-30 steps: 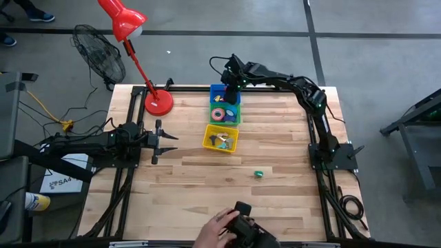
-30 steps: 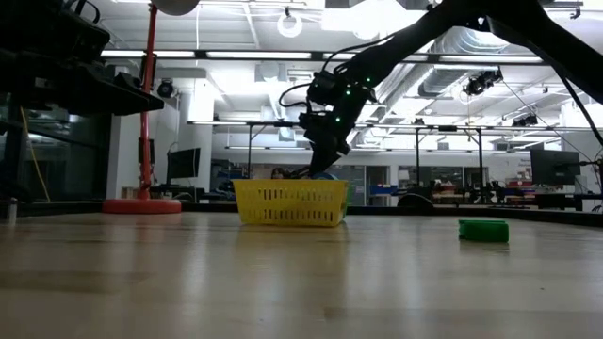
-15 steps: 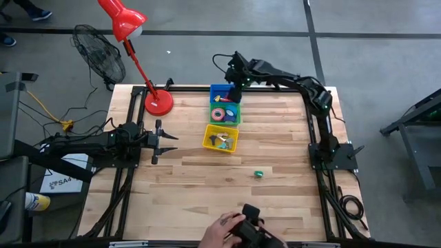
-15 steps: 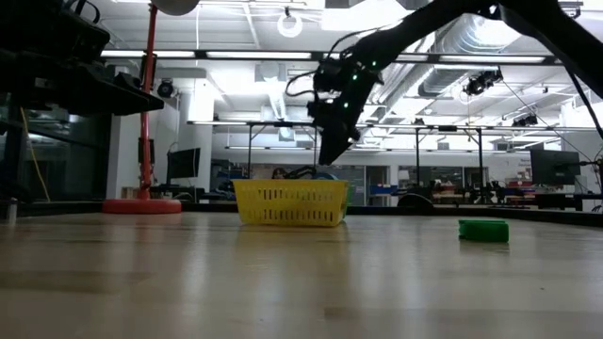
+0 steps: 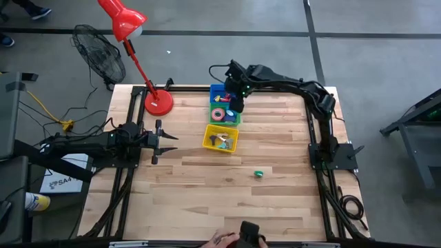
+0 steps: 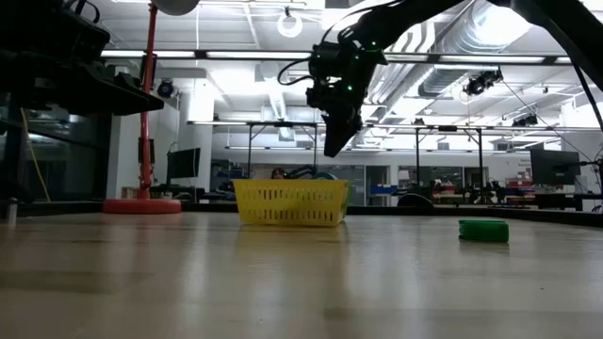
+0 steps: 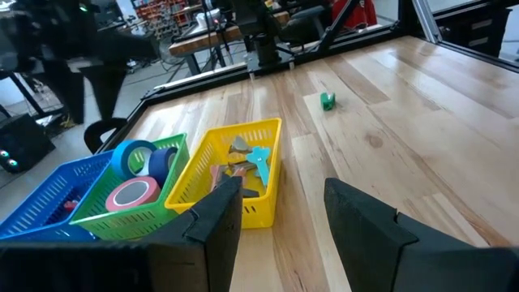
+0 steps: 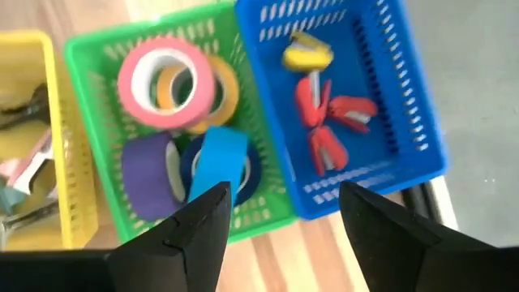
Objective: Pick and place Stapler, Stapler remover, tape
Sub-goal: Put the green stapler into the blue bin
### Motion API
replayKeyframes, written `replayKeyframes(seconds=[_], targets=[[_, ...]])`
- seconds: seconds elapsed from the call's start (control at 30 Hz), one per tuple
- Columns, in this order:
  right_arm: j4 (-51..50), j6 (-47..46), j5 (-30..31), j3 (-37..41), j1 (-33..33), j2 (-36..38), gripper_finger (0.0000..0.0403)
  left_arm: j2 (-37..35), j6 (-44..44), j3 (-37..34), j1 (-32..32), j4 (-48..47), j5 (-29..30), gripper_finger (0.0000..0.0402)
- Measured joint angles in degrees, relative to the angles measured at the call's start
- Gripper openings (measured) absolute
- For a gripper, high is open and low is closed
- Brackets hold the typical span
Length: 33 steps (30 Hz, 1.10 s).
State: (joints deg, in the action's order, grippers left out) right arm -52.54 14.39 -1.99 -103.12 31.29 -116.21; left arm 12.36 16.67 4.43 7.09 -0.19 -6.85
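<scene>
Three baskets stand in a row at the table's far middle. The blue basket point(image 8: 405, 105) holds red staplers point(image 8: 345, 109) and a yellow piece. In the green basket point(image 8: 89, 49) lie pink point(image 8: 162, 73), orange, purple and blue tape rolls point(image 8: 219, 158). The yellow basket point(image 5: 220, 138) holds several small pieces. My right gripper point(image 8: 280, 215) hangs open above the green and blue baskets, pointing down, with nothing between its fingers; the high view shows this right gripper point(image 5: 236, 105) too. My left gripper point(image 5: 163, 140) waits open at the table's left.
A small green piece point(image 5: 258, 174) lies alone on the table right of centre. A red desk lamp's base point(image 5: 158, 102) stands at the far left corner. A person's hand point(image 5: 224, 239) with a dark object shows at the near edge.
My right gripper has risen from down by the blue basket and moved toward the table's near edge, now hanging over the green and blue baskets. The person's hand at the near edge has drawn back toward the picture's bottom.
</scene>
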Motion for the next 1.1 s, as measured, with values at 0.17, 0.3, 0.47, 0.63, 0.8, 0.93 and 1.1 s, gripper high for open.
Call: replayKeyframes(seconds=[0.17, 0.3, 0.47, 0.63, 0.8, 0.93, 1.1], targets=[[-0.14, -0.68, 0.1, 4.32, -1.85, 1.44, 0.0221, 0.0, 0.0, 0.0, 0.0, -0.02, 0.0, 0.0172], [3.0, -0.96, 1.64, 10.23, -3.58, 4.95, 0.0222, 0.0, 0.0, 0.0, 0.01, -0.07, 0.02, 0.0172], [7.38, -3.07, 4.08, 18.54, -5.06, 9.94, 0.0221, 0.0, -0.02, 0.0, 0.02, -0.15, 0.0, 0.0172], [9.72, -4.57, 5.73, 24.86, -6.3, 13.71, 0.0221, 0.0, -0.01, 0.0, 0.02, -0.16, 0.0, 0.0172], [10.03, -5.36, 5.06, 28.46, -7.54, 15.68, 0.0218, 0.0, -0.02, 0.0, 0.01, -0.15, 0.0, 0.0172], [9.72, -5.48, 5.18, 30.33, -8.51, 16.68, 0.0218, 0.0, -0.02, 0.0, 0.02, -0.15, 0.0, 0.0172], [7.35, -7.29, 5.23, 30.96, -10.03, 17.34, 0.0217, 0.0, 0.0, 0.0, 0.0, -0.15, 0.0, 0.0172]])
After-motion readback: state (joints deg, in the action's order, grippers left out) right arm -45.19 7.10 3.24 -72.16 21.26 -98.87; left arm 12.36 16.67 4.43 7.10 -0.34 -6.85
